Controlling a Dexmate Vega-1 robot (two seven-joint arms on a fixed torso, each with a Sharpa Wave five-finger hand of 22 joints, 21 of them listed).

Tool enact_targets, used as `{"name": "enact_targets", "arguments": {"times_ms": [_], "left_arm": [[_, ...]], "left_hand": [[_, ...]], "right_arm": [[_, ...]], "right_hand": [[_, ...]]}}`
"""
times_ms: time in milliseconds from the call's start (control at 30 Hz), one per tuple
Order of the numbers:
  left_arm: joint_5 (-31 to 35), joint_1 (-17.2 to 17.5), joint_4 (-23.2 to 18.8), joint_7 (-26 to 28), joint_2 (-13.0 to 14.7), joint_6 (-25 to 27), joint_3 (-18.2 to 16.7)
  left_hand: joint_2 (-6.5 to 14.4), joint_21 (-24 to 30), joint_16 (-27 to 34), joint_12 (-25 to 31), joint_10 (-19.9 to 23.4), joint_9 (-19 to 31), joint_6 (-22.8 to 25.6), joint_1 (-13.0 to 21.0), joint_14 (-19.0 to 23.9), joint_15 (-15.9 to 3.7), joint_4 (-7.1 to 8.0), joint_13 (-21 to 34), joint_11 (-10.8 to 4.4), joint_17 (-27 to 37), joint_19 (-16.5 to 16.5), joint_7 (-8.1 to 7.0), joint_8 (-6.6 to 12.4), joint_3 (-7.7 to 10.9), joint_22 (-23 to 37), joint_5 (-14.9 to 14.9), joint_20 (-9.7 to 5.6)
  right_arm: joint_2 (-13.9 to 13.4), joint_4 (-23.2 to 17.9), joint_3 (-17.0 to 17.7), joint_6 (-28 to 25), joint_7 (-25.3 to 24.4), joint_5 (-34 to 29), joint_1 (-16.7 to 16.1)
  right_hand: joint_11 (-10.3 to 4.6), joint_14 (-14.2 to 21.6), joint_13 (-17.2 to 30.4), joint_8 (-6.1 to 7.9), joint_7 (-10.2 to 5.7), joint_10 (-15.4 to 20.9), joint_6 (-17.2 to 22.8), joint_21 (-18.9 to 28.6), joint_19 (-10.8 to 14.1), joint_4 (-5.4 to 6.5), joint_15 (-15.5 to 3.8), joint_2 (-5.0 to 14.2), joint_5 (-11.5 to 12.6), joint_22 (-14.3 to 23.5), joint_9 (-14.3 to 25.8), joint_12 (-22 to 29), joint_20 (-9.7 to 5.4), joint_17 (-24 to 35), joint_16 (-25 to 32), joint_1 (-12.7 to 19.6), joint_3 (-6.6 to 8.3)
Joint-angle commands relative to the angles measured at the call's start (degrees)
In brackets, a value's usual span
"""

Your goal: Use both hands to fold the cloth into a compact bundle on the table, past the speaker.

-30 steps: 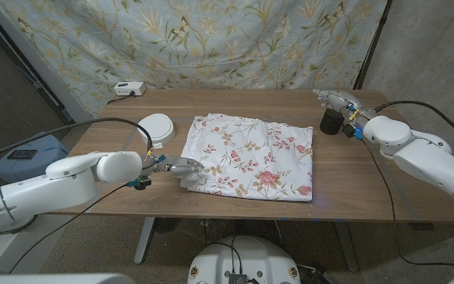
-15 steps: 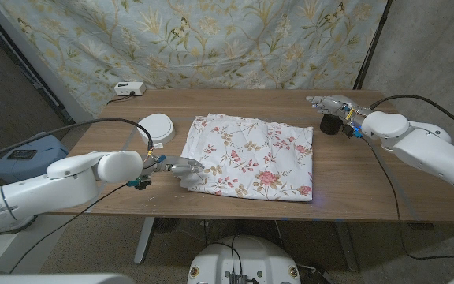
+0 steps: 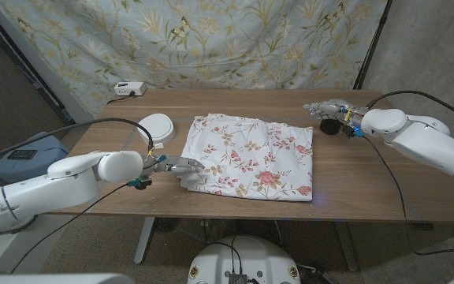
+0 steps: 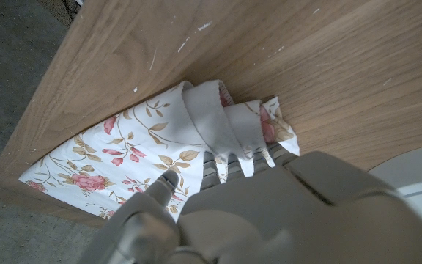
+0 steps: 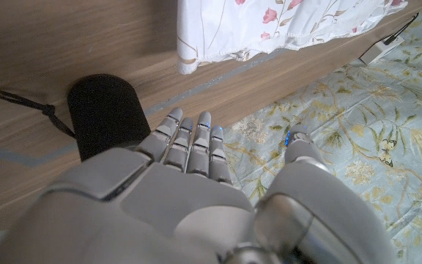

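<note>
Floral cloth [image 3: 251, 155] lies spread mid-table, reaching nearly to the front edge. L hand [image 3: 176, 167] sits open under cloth's front-left corner, fabric bunched over its fingers [image 4: 222, 128]. R hand [image 3: 331, 110] hovers w/ fingers apart, holding nothing, just over black speaker [image 3: 330, 125] nr table's [image 3: 353, 170] back-right corner. White round dish [image 3: 156, 127] beside cloth's left edge

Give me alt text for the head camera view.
A floral cloth lies spread on a wooden table; the left hand sits open under its near corner. The right hand hovers open by a black speaker. A white round dish sits left.
</note>
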Motion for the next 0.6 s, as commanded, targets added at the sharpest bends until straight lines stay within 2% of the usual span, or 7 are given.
{"name": "enact_targets", "arguments": {"times_ms": [33,600], "left_arm": [[0.35,-0.42,0.25,-0.65,-0.22,-0.24,0.34],[0.54,-1.4,1.25,-1.58,-1.15,-0.64,0.71]], "left_hand": [[0.23,0.2,-0.27,-0.1,0.21,0.21,0.2,-0.48,-0.41,-0.33,-0.07,0.1,-0.01,0.05,-0.24,-0.46,0.05,0.59,0.07,0.01,-0.23],[0.23,0.2,-0.33,-0.23,0.17,0.21,0.24,-0.38,-0.38,-0.48,-0.14,0.1,-0.13,0.03,-0.22,-0.69,0.01,0.87,0.04,0.01,-0.32]], "right_arm": [[0.49,2.76,-2.92,-0.85,2.56,-1.7,2.25],[1.4,6.38,-4.53,0.06,3.63,-3.24,3.01]], "right_hand": [[0.08,0.61,0.33,0.24,0.1,0.69,0.46,0.18,0.32,-0.07,-0.16,-0.24,0.27,0.14,0.3,0.18,-0.05,0.09,0.17,0.79,0.3],[-0.13,1.12,0.55,0.11,0.13,0.92,0.41,0.08,0.4,-0.07,-0.2,-0.91,0.37,0.15,0.33,0.14,0.28,0.13,0.13,1.63,0.31]]}}
